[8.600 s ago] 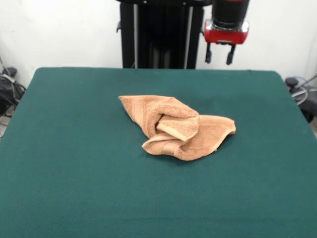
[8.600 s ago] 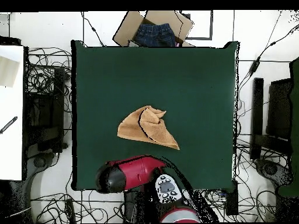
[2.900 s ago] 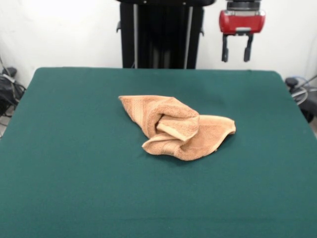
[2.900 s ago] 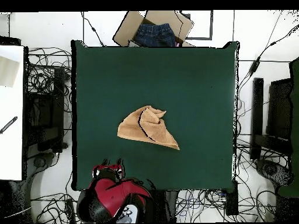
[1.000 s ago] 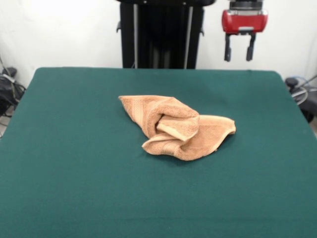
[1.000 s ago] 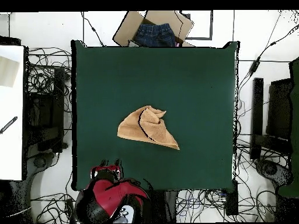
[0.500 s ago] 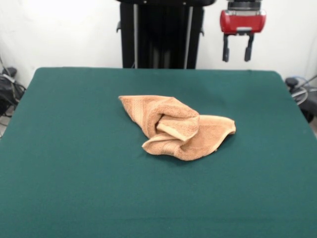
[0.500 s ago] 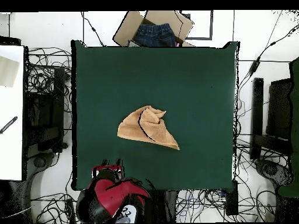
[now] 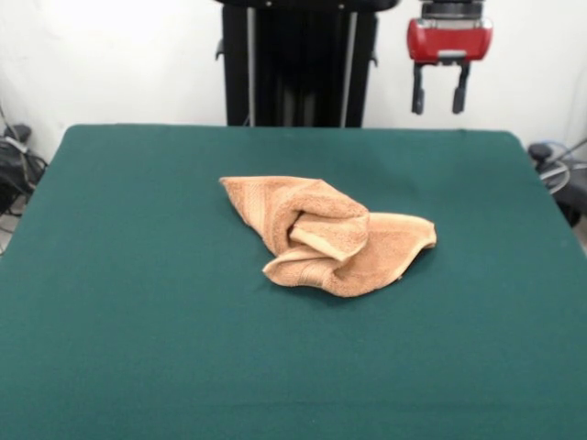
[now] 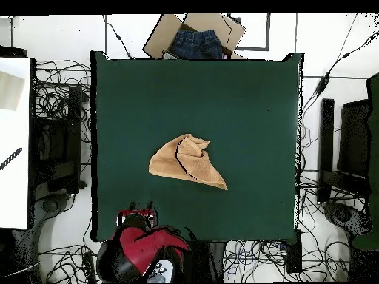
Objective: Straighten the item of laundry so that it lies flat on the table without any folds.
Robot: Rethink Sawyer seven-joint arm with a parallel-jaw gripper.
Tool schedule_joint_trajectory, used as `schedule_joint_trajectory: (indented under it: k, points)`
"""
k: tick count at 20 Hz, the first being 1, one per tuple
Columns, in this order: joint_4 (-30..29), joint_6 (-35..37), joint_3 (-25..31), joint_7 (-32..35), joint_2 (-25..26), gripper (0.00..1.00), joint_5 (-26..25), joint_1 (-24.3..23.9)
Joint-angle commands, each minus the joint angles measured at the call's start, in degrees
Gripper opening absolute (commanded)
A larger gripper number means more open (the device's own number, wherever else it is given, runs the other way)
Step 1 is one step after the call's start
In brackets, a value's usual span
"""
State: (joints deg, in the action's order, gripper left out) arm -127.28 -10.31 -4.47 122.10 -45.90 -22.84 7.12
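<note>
The item of laundry (image 9: 326,234), an orange-tan towel, lies crumpled near the middle of the green table (image 9: 138,302), with a rolled fold on top and one corner pointing away at the back left. From above the towel (image 10: 185,161) shows as a bunched triangle on the table (image 10: 244,111). My gripper (image 9: 438,110) hangs open and empty high above the table's far right edge, well apart from the towel. In the overhead view the gripper (image 10: 141,206) sits at the table's bottom left edge.
A cardboard box holding blue jeans (image 10: 196,38) stands beyond the table's top edge in the overhead view. Cables (image 10: 52,96) lie tangled around the table's sides. A white surface (image 10: 13,140) stands at the left.
The gripper has shifted only slightly near the table's far right edge. The towel has not moved.
</note>
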Motion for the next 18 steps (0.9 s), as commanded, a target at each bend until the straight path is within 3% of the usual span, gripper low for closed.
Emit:
schedule_joint_trajectory:
  k: [1,6,7,18]
  points:
    - [1.25,0.79,1.42,5.38,1.81,1.00,-0.18,-0.61]
    - [1.48,1.80,1.98,4.53,1.40,1.00,-0.86,-1.07]
    - [1.54,2.02,1.95,4.38,1.36,0.00,-0.91,-1.03]
    - [1.50,2.20,2.78,3.90,1.35,0.00,-1.56,-1.94]
